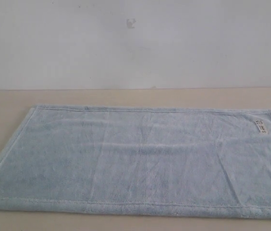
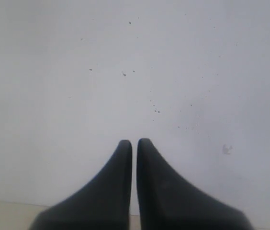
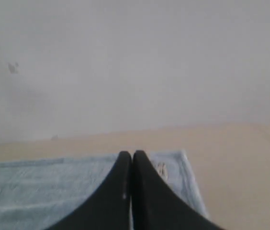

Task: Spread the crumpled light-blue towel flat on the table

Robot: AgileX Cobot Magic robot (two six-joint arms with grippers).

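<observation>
The light-blue towel (image 1: pixel 140 161) lies spread out as a flat rectangle on the beige table (image 1: pixel 126 96), hem border showing all round and its small white label (image 1: pixel 261 126) near the far right corner. No gripper shows in the exterior view. In the left wrist view my left gripper (image 2: pixel 134 143) is shut with nothing in it, raised and facing the white wall. In the right wrist view my right gripper (image 3: pixel 131 154) is shut and empty, held raised, well back from the towel's label (image 3: pixel 162 169).
A white wall (image 1: pixel 135 43) with a small mark (image 1: pixel 131 22) and faint specks stands behind the table. Bare tabletop (image 3: pixel 230 163) runs beyond the towel's far and right edges. A strip of table edge (image 2: pixel 5 208) shows low in the left wrist view.
</observation>
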